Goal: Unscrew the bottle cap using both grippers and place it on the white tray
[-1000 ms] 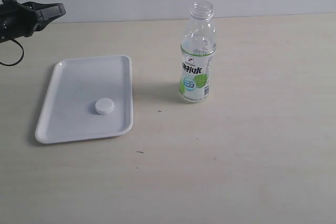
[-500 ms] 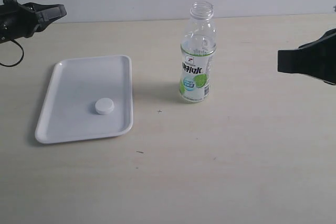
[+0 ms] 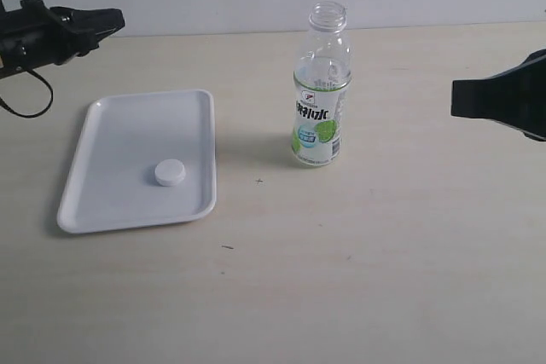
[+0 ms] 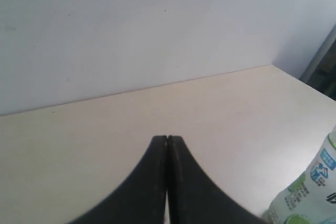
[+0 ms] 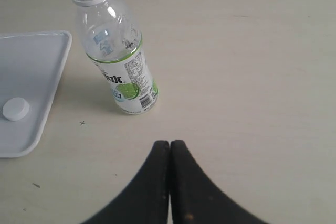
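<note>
Two grippers in view, neither holding anything. Jaws of left gripper (image 3: 118,18) clenched flat together, tips at the far left corner of the table (image 3: 384,262), beyond the far end of the white tray (image 3: 128,125). Jaws of right gripper (image 5: 169,144) likewise pressed shut and empty, at the right edge of the table, pointing toward the bottle (image 3: 321,100) but well apart from it. Standing upright near the middle of the far edge: bottle, neck open and uncapped, green-and-white label toward the exterior camera. Lying flat on the left half of the table: white tray, long sides running far to near. Resting flat inside the tray, toward its near right corner and clear of the rim: bottle cap (image 3: 169,173), well apart from bottle and both grippers.
</note>
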You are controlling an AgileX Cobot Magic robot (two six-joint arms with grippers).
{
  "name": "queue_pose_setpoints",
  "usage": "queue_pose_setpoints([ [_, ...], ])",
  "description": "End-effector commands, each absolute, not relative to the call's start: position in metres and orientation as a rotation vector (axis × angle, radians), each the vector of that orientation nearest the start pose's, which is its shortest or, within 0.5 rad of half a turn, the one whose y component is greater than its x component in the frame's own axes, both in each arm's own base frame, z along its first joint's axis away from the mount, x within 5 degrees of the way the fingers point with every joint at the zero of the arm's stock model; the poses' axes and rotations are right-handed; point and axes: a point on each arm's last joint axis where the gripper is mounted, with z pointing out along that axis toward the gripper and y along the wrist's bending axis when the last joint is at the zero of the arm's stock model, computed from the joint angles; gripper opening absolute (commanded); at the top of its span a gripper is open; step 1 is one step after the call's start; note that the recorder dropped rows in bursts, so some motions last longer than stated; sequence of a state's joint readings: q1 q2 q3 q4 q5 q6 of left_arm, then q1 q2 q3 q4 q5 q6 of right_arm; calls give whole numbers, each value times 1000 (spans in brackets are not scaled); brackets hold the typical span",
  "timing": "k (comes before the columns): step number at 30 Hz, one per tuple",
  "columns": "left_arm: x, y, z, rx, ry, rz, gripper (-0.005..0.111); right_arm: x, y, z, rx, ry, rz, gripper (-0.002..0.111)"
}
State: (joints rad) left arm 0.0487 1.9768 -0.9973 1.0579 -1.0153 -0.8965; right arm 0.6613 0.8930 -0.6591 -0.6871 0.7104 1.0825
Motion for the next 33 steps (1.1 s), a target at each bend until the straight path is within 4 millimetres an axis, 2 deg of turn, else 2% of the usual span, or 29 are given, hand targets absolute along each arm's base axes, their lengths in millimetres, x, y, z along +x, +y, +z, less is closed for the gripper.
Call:
queue_pose_setpoints([
  [1, 371, -61, 192, 397, 1742, -641, 0, 153, 71, 297, 61, 2224, 157, 0],
  [7, 338, -82, 213, 380, 1690, -475, 0, 153, 71, 297, 61, 2224, 157, 0],
  [13, 302, -91, 218, 359, 1630, -364, 0, 153, 71, 297, 61, 2224, 157, 0],
  [24, 237, -82, 220, 335, 1472, -399, 0, 153, 71, 297, 61, 2224, 157, 0],
  [29, 208, -75, 221, 371, 1433, -358, 0, 153, 71, 297, 61, 2224, 157, 0],
  [33, 185, -64, 228, 334, 1377, -307, 0, 153, 71, 297, 61, 2224, 157, 0],
])
